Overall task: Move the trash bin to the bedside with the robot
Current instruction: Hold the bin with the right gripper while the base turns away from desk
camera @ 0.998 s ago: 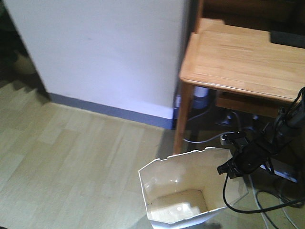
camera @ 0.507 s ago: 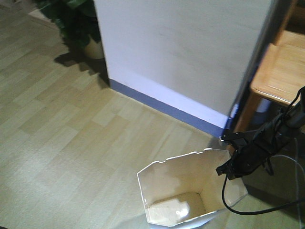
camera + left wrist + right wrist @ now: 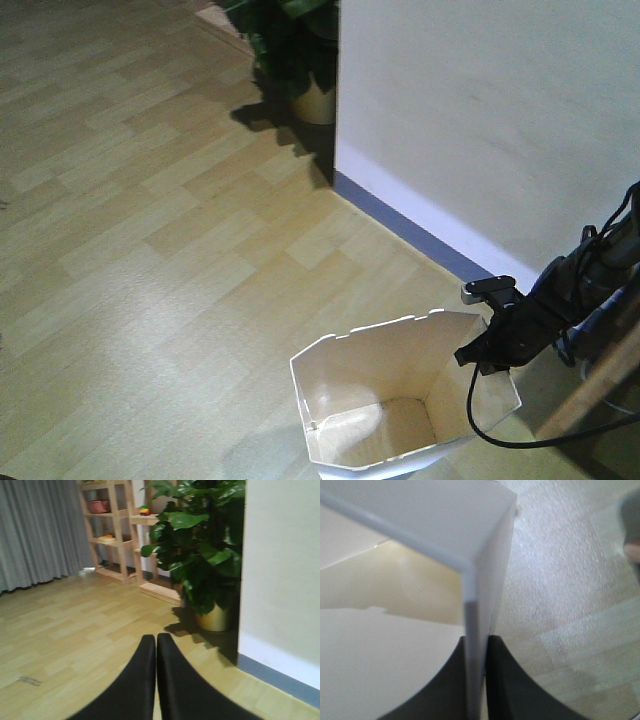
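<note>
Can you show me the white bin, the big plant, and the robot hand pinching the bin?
trash bin [image 3: 370, 370], front view, on its inside wall.
potted plant [image 3: 200, 545], left wrist view, on its leaves.
right gripper [image 3: 477, 642], right wrist view, between its fingers.

One trash bin [image 3: 400, 400] is showing at the near right. One black arm [image 3: 560, 290] is appearing in the front view. Two pincers are showing in the wrist views, the left pincer [image 3: 152, 639] and the right pincer [image 3: 478, 642], each showing two black fingers [image 3: 135, 680]. One potted plant [image 3: 200, 545] is standing far off in one golden pot [image 3: 212, 619]. Two wooden shelf units [image 3: 107, 530] are carrying three small items [image 3: 98, 506]. One grey curtain [image 3: 40, 530] is hanging far left.
</note>
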### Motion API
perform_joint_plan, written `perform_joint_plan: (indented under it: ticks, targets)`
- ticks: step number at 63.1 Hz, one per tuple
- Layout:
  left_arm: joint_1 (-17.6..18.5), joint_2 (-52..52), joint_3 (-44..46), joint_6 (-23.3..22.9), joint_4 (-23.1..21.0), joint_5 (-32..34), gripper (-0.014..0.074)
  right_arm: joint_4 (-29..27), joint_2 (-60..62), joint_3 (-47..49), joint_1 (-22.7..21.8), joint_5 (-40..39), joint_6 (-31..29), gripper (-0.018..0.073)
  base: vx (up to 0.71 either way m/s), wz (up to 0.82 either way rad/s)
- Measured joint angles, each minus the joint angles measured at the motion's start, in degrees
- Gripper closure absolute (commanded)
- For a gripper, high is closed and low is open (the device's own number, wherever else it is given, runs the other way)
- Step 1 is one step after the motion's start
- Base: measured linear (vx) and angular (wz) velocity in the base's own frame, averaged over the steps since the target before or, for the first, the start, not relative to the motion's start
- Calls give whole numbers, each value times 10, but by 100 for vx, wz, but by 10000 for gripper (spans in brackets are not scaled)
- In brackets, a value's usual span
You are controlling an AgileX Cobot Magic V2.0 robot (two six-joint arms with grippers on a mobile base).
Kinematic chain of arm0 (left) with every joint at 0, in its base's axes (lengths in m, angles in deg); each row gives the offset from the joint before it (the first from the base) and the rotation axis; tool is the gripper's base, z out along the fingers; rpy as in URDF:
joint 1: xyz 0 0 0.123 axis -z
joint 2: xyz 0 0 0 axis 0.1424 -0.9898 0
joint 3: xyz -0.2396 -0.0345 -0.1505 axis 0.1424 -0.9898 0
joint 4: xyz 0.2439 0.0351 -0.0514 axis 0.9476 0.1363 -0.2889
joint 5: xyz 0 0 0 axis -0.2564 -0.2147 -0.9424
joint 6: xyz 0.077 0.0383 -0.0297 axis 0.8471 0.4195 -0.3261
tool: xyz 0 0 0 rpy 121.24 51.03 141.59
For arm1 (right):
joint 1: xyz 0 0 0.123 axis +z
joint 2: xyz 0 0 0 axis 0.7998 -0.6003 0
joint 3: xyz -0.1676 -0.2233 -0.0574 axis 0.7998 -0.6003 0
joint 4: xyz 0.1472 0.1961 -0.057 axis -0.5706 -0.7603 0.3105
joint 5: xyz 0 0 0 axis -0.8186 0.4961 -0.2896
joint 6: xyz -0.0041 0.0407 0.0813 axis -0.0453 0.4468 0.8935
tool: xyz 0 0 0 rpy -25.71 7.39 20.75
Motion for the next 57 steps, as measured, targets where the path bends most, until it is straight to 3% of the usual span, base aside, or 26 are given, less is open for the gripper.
perform_joint_plan:
  ticks: [57]
  targets:
    - [0, 0, 0, 0, 0, 0, 603, 0, 0, 0, 0, 0, 0, 566, 14, 53]
